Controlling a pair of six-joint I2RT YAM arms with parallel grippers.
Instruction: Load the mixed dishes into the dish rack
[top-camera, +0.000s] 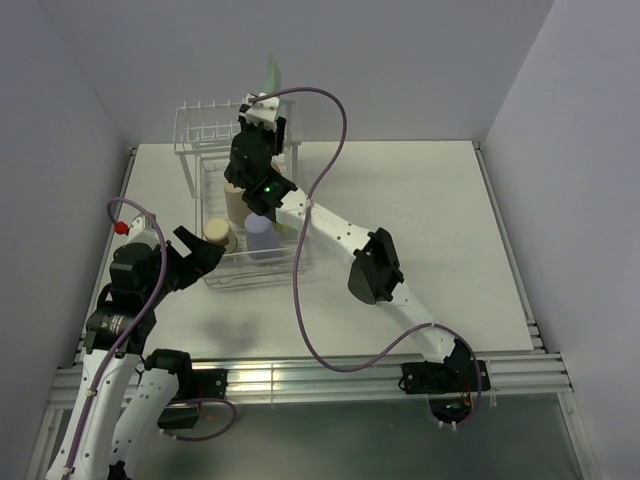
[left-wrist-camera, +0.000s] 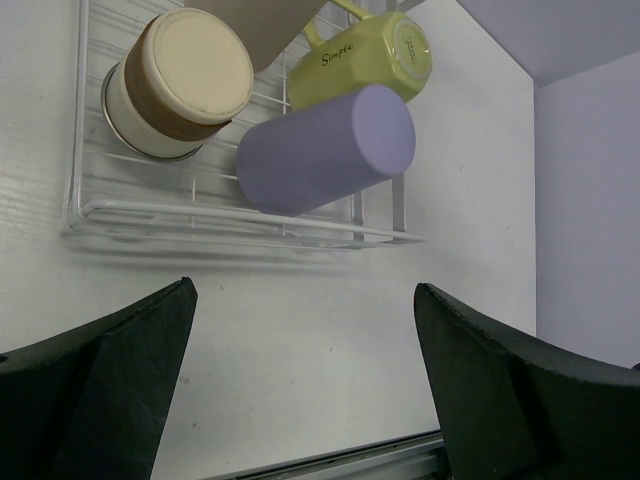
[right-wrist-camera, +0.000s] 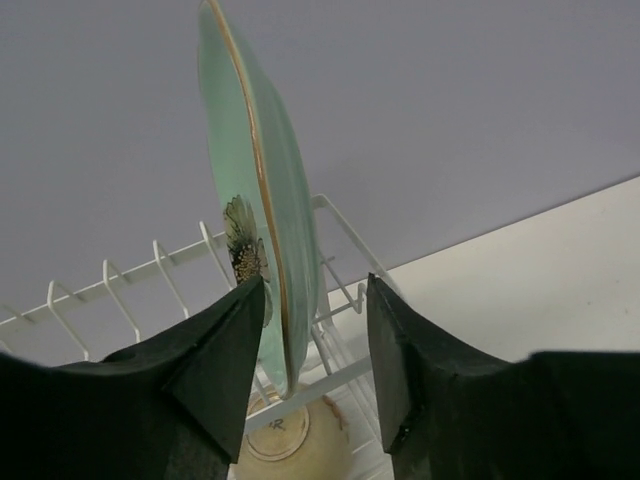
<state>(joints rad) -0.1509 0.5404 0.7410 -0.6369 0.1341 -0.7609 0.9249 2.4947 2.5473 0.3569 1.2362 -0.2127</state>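
My left gripper (left-wrist-camera: 303, 288) hangs wide open over bare table (left-wrist-camera: 300, 330), just short of the dish rack (left-wrist-camera: 240, 228); that approach is free. Behind the near rim, the lavender cup (left-wrist-camera: 325, 150), mug (left-wrist-camera: 365, 55) and cream-topped cup (left-wrist-camera: 190, 80) crowd the tray. At the far prongs, my right gripper (right-wrist-camera: 312, 300) straddles the upright plate (right-wrist-camera: 250, 170). Right of the rack I see open tabletop.

In the top view the right arm (top-camera: 330, 228) is covering the middle of the dish rack (top-camera: 195, 125) and leaving only a sliver of the mint-green plate (top-camera: 270, 72) showing at upper centre, while the wrist frames' upper edges are cutting off the plate's top and most of the tan cup (left-wrist-camera: 250, 25).
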